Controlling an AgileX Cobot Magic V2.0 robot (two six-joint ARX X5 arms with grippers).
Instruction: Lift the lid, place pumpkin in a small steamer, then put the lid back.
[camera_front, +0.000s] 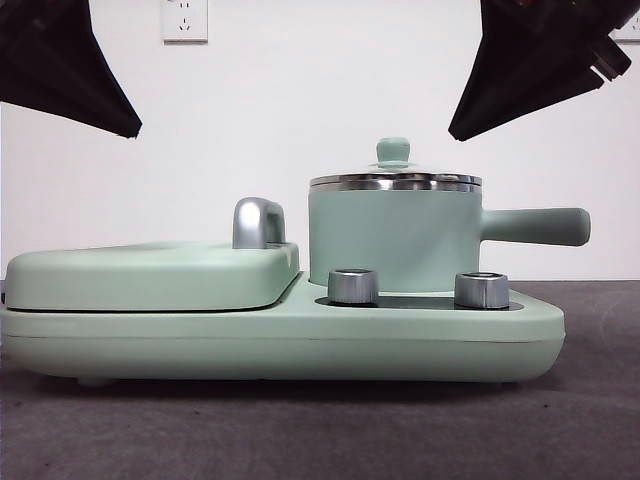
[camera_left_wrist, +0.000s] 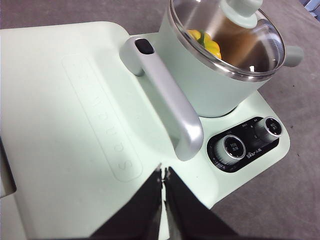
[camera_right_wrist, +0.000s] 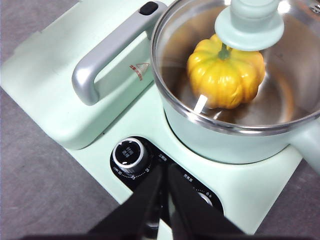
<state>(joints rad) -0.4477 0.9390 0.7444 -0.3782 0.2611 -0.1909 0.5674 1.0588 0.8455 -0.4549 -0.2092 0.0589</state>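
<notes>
1. The small steamer (camera_front: 395, 238) stands on the right part of the appliance base (camera_front: 280, 340), its side handle (camera_front: 535, 226) pointing right.
2. The lid (camera_front: 395, 180) sits on the steamer's rim.
3. The pumpkin (camera_right_wrist: 226, 74) lies inside the steamer, under the lid; whether it sits dead centre is hard to tell.
4. The hinged grill cover (camera_front: 150, 275) lies on the base, left of the steamer.
5. Two knobs (camera_front: 353, 286) stand in front of the steamer.
</notes>
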